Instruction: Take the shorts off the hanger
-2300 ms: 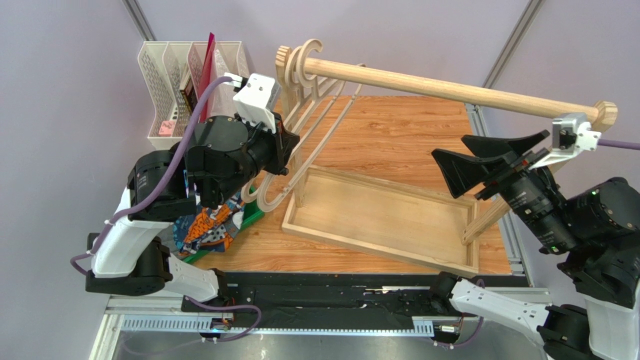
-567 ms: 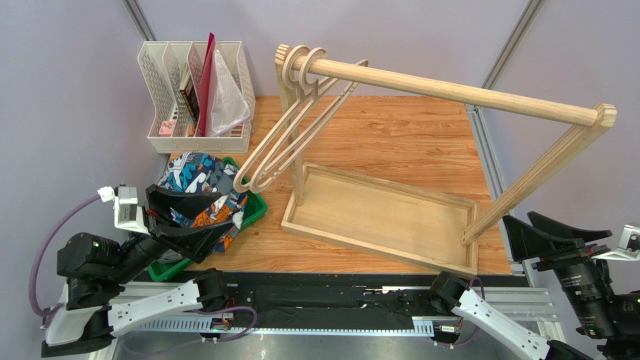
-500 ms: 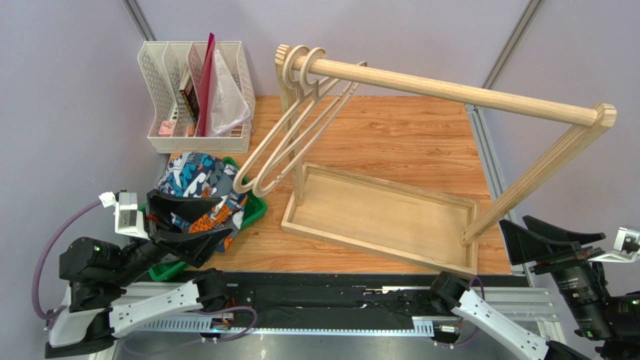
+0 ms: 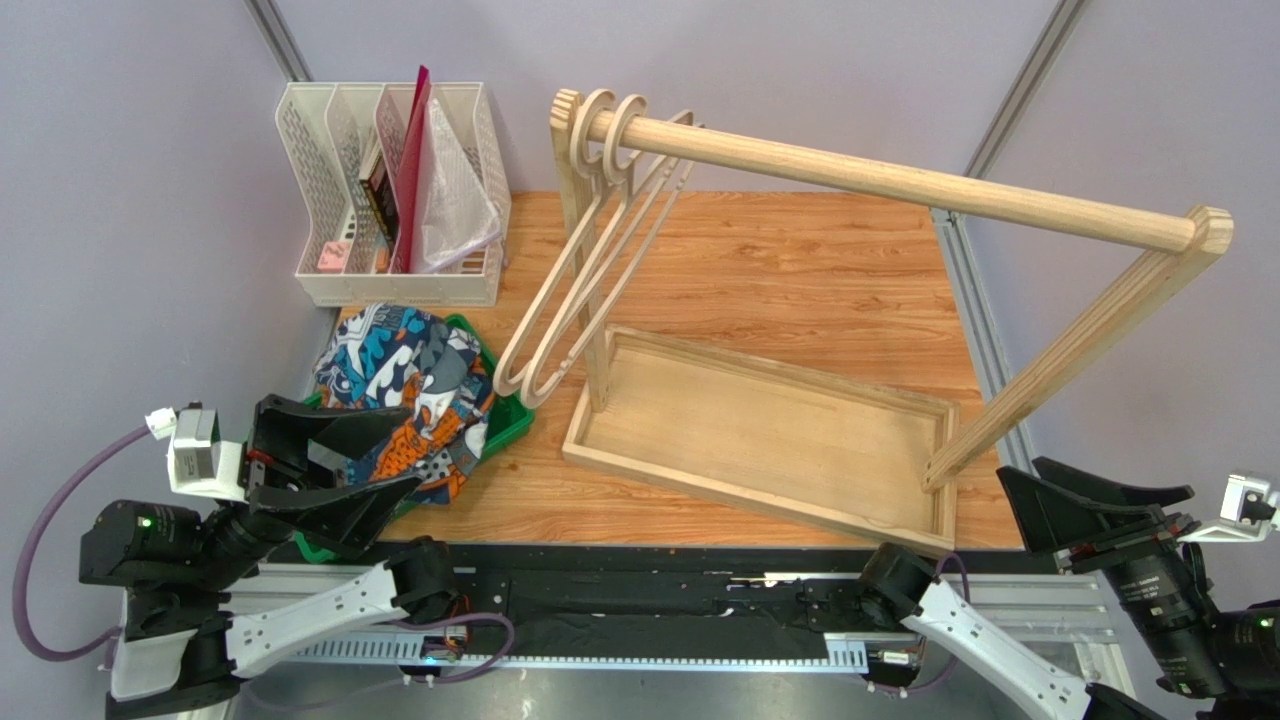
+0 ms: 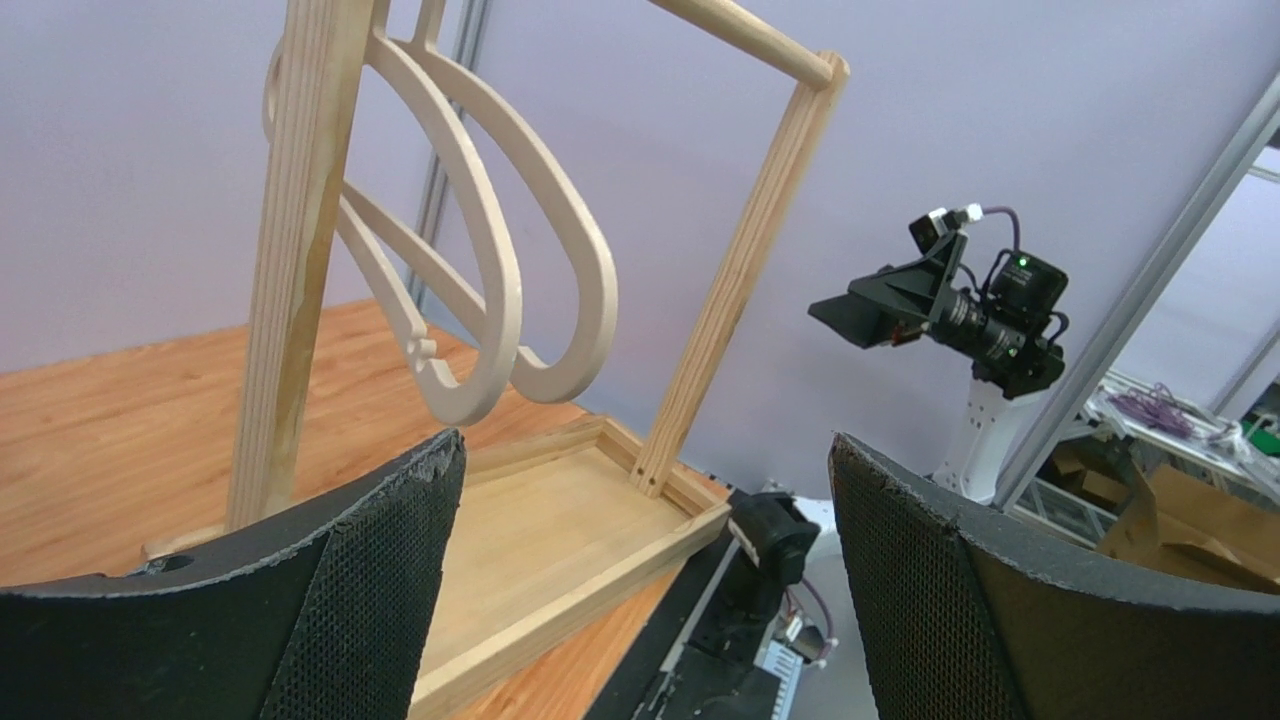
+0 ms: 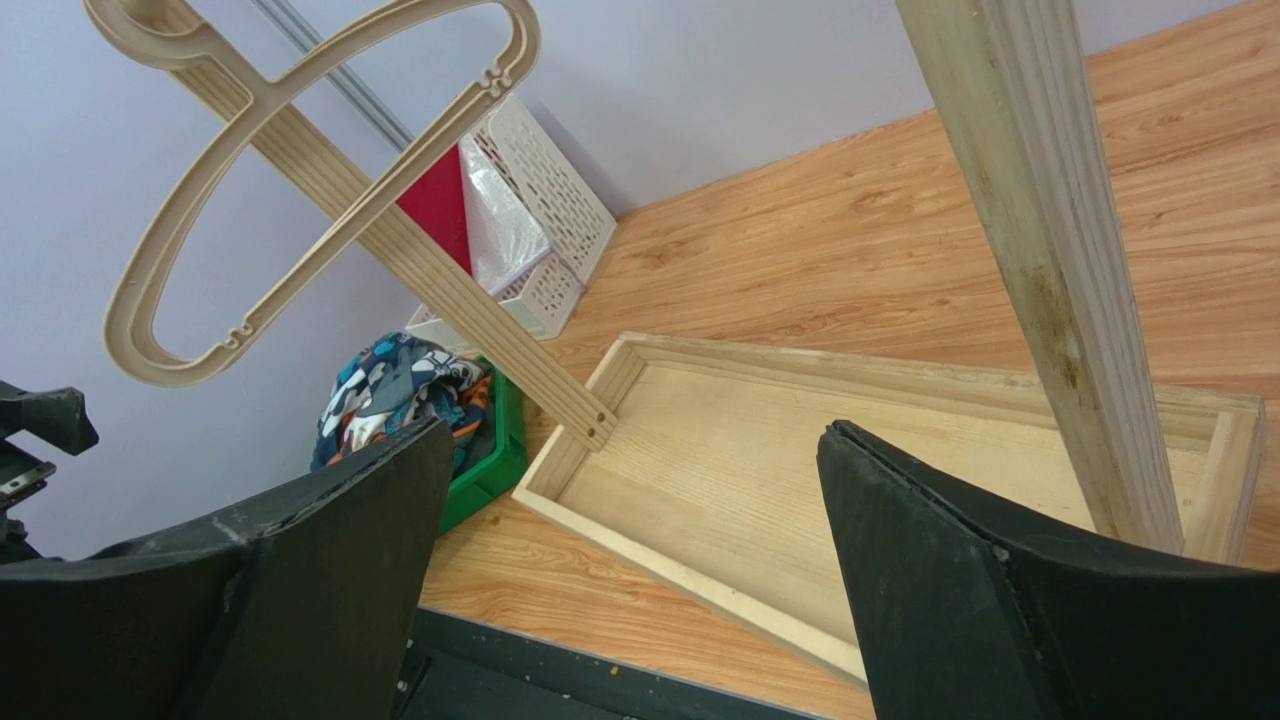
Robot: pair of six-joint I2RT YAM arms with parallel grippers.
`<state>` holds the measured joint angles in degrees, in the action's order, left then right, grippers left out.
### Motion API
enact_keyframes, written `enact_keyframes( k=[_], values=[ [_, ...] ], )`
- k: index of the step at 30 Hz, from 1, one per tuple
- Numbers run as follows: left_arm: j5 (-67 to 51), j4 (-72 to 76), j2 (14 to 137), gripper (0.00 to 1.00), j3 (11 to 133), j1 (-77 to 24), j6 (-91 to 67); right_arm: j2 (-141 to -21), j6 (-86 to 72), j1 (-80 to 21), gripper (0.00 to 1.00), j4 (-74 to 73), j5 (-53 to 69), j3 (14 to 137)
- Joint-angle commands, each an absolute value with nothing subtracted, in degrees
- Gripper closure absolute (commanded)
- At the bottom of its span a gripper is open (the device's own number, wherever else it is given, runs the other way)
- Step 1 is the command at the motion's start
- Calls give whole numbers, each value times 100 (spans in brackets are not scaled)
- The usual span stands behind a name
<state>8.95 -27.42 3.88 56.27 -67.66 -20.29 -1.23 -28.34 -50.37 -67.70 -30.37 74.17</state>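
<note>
The patterned shorts (image 4: 394, 365) lie bunched in a green bin (image 4: 513, 419) at the table's left; the right wrist view shows the shorts (image 6: 388, 390) there too. Wooden hangers (image 4: 579, 285) hang bare at the left end of the rail, tilted toward the bin. My left gripper (image 4: 394, 459) is high at the near left, just in front of the bin, open and holding nothing. My right gripper (image 4: 1034, 492) is high at the near right corner, open and holding nothing. In the left wrist view the bare hangers (image 5: 504, 285) hang beyond my left gripper (image 5: 646, 495).
A wooden rack stands mid-table with a tray base (image 4: 601, 458) and a long rail (image 4: 932, 185). A white file organiser (image 4: 338, 270) with a red folder sits at the back left. The rack's right post (image 6: 1052, 270) is close to my right gripper (image 6: 634, 450).
Both arms have drawn back and down to the near corners. The left gripper has come away from the hangers, which have swung slightly. The shorts in the bin are now uncovered.
</note>
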Motion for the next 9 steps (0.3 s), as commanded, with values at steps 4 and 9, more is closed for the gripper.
enact_keyframes(
  k=[4,9],
  values=[
    [861,-2680,211,6,5686,-6759,-2127,-211,-2874,-5027,2,-6803,-3111,7576],
    [905,-2760,255,6,5713,-6759,-2101,-229,-2839,-5027,1,-6829,-3068,7532]
  ],
)
